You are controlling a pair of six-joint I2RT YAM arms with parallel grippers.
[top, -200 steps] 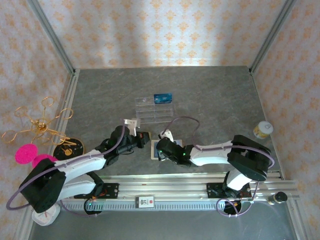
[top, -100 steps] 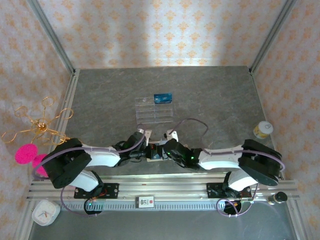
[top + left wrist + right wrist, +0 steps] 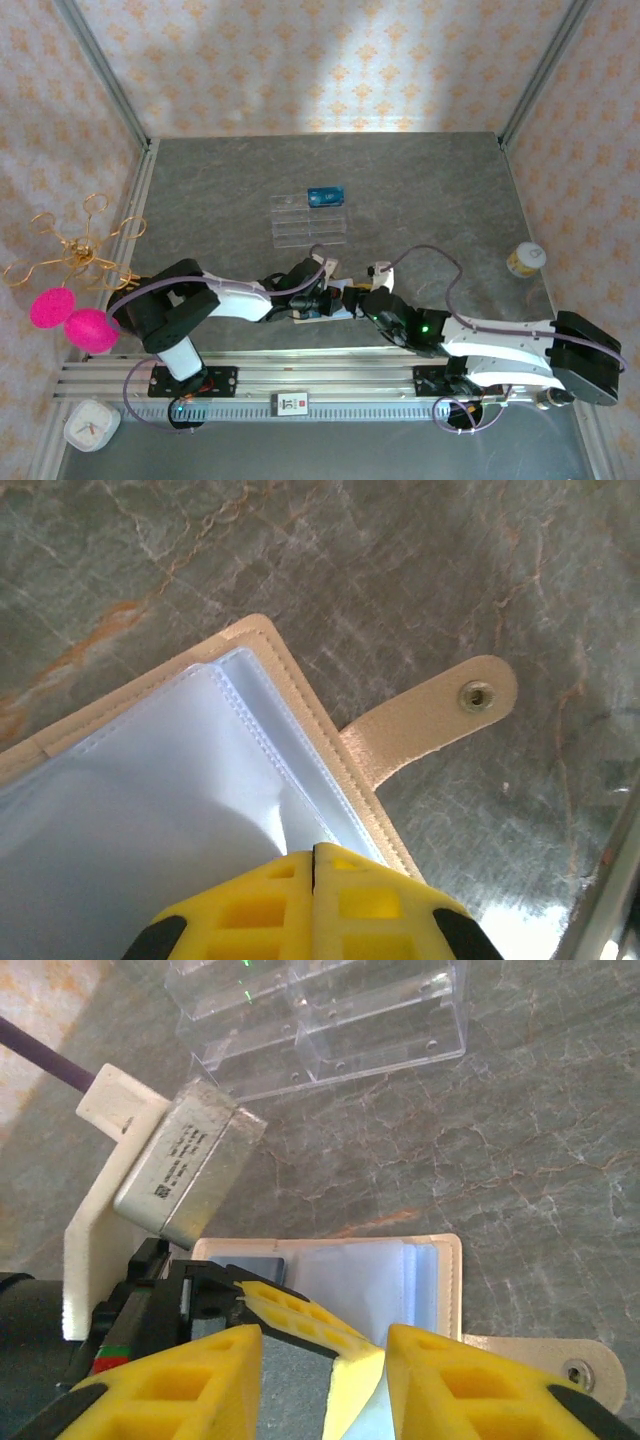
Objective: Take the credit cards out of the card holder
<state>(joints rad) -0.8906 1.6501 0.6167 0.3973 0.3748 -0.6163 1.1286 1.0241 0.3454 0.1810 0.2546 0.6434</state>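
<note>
Two hands: low over the near worktop, meeting at the card holder.
Left hand: closed, yellow fingertips pressed together over the clear inner pocket.
Right hand: fingers apart above the pockets, gripping nothing that can be made out.
Holder's lie: beige, open and flat on the grey marbled surface, snap tab stretched out sideways.
Compartment tray: clear plastic, just beyond the holder.
Credit card: blue, in the tray's far right compartment.
</note>
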